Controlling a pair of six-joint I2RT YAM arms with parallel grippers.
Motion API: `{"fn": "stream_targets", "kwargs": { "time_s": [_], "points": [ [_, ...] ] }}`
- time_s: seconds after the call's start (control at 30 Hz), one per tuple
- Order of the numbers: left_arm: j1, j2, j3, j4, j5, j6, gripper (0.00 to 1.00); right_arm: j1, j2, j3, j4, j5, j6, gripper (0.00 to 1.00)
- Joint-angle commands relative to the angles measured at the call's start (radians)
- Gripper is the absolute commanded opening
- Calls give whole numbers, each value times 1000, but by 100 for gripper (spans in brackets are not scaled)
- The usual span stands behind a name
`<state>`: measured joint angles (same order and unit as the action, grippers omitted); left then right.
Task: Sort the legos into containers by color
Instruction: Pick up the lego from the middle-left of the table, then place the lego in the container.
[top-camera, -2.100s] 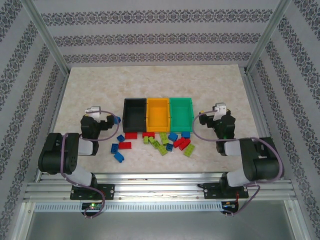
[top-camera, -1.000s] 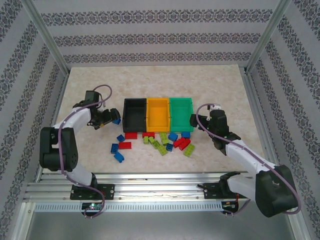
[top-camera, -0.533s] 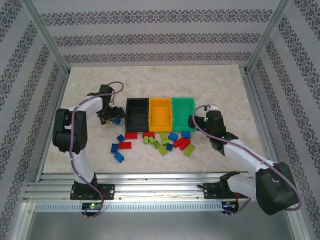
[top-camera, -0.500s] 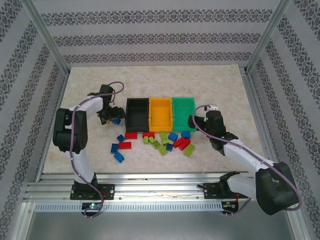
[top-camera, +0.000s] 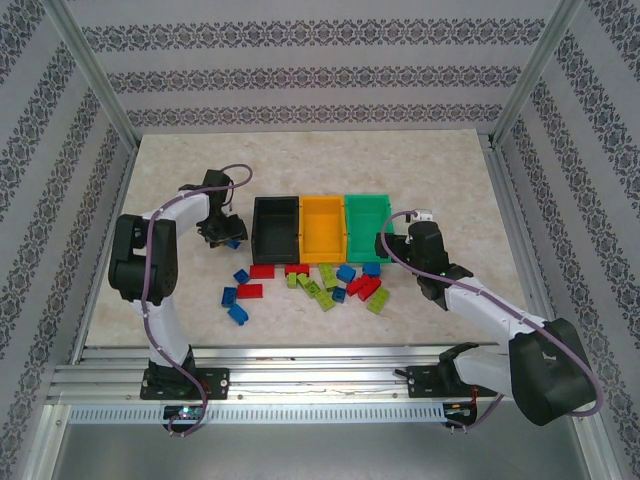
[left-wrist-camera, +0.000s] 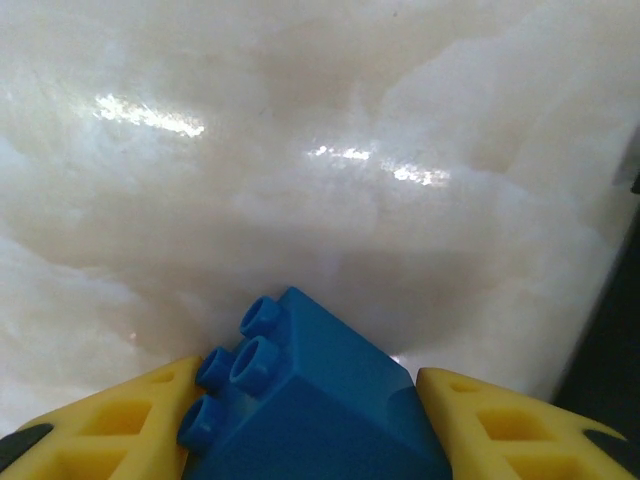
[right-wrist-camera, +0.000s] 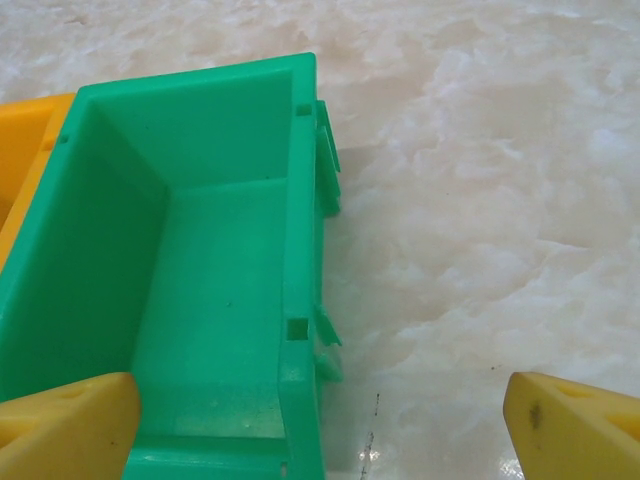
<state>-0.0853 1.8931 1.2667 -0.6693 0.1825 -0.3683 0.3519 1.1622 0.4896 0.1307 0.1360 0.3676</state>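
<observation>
While the left gripper (left-wrist-camera: 308, 372) pinches a blue brick (left-wrist-camera: 325, 400), fingers (left-wrist-camera: 120, 420) touching both sides, just left of the black bin (top-camera: 273, 228), right gripper (right-wrist-camera: 318, 388) wide open, empty, straddling the right wall of the green bin (right-wrist-camera: 200, 300), other legos (top-camera: 322, 290) loose before the bins (top-camera: 320, 205).

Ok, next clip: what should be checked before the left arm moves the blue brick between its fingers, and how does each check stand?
1. Left gripper on the small blue studded plastic brick: ok, the yellow fingers touch both its sides.
2. Brick lifted off the marble-patterned table: cannot tell.
3. Black rectangular plastic bin beside it free of bricks: ok.
4. Which bin takes blue: cannot tell; the orange-yellow plastic bin and green plastic bin look empty too.
5. Right gripper open: ok, its jaws straddle the green bin's right wall.
6. Arms apart: ok, the row of bins lies between them.
</observation>
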Motion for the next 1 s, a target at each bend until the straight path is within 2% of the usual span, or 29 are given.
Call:
{"fn": "stream_targets", "kwargs": {
  "time_s": [0.0,0.13,0.27,0.37,0.5,0.53,0.6,0.67,0.97],
  "points": [
    [-11,-124,-24,10,16,16,25,18,5,17,22,35,-12,94],
    [-57,-280,-30,15,6,4,25,18,5,28,8,29,-13,94],
    [-179,-420,-20,32,-55,15,25,21,22,24,23,42,-12,94],
    [-237,-449,-20,48,-73,11,27,24,27,32,15,29,-12,94],
    [-248,-378,7,27,-69,28,32,26,40,31,21,38,-10,94],
    [-250,-354,18,22,-57,34,35,27,40,37,11,32,-10,94],
    [-258,-329,23,32,-23,43,47,27,33,34,16,22,-12,94],
    [-261,-324,11,59,1,45,64,30,31,25,30,18,-13,94],
    [-248,-446,-90,139,5,48,81,29,17,19,36,-80,-10,93]
  ]
}}
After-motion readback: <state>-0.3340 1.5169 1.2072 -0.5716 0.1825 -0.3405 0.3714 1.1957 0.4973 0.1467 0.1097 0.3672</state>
